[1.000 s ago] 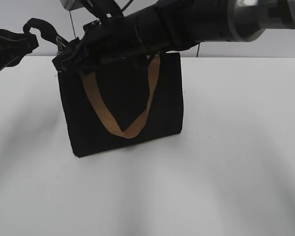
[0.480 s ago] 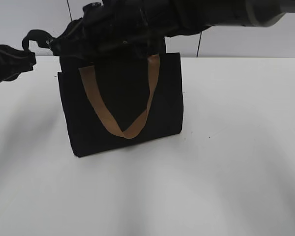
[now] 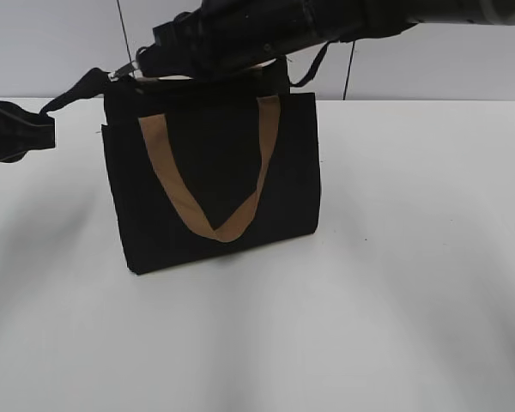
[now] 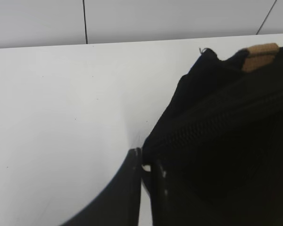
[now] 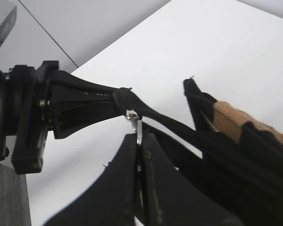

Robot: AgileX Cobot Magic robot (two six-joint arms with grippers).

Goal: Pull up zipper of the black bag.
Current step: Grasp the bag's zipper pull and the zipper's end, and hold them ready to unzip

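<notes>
Right gripper (image 5: 139,141) pinches the zipper pull (image 5: 136,126); left gripper (image 3: 36,133) clamps the bag's end tab, left of frame.

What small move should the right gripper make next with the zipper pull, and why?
Probably keep drawing the zipper pull along the track, away from the left gripper. The right gripper is shut on the metal pull, the left gripper is holding the black bag's end tab taut, and zipper teeth past the pull look unjoined, so the closure seems unfinished.
</notes>
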